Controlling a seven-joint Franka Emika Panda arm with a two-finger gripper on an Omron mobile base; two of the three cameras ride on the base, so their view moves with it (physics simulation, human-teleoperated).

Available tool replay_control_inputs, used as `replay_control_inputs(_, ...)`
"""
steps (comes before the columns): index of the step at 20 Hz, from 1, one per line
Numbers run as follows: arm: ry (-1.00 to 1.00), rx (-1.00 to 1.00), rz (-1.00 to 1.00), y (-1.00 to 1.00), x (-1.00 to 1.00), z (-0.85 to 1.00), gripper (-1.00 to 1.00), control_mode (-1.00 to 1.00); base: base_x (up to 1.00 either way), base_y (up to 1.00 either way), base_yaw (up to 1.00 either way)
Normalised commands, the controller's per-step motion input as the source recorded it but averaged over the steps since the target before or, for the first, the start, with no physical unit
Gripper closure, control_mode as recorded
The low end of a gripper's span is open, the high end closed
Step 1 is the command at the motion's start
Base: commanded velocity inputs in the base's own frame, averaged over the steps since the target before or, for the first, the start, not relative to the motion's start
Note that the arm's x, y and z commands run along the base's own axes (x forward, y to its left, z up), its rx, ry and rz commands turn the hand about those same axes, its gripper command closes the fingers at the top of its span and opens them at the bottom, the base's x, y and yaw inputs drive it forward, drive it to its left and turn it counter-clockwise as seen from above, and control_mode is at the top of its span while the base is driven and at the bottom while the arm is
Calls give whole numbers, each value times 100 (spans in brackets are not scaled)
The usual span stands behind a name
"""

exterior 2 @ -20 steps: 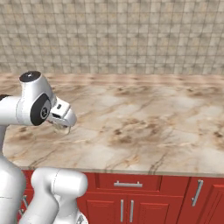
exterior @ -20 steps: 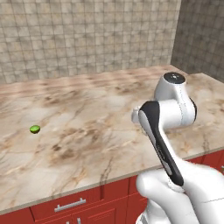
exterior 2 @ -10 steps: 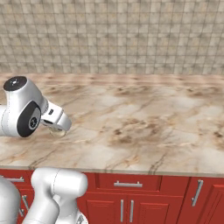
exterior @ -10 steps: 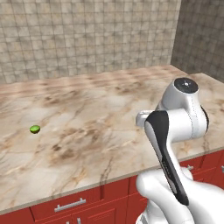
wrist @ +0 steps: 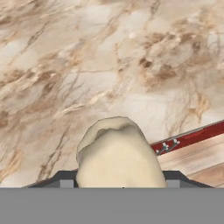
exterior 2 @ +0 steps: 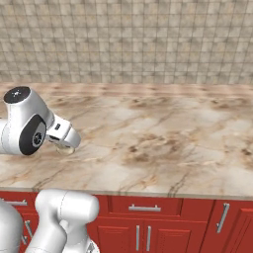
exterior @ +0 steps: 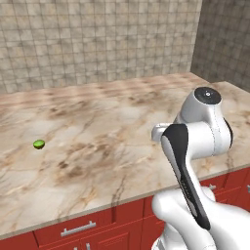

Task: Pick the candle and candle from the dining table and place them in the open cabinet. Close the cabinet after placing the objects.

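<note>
Gripper [wrist: 119, 186] pinches a pale cream, lumpy rounded wax candle [wrist: 118, 153], matte and smooth, held above the beige-and-brown marbled stone dining table [wrist: 87, 65].

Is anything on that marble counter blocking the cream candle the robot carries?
Nothing visible does. The pale cream candle sits in the pincer above the beige-and-brown marbled countertop. The small green round thing lies far off on it. Red cabinets are in sight below the countertop.

Pale cream candle [wrist: 118, 153] held up above the marbled dining table [wrist: 109, 57].
</note>
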Motion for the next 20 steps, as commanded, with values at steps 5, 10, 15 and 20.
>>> replay_control_inputs(5, 0, 0, 0, 0, 0, 0, 100, 100, 0, 0, 15)
replay_control_inputs(10, 0, 0, 0, 0, 0, 0, 100, 100, 2, 1, 88)
replay_control_inputs(15, 0, 0, 0, 0, 0, 0, 100, 100, 1, 18, 100)
replay_control_inputs(20, 0, 0, 0, 0, 0, 0, 100, 100, 0, 41, 97)
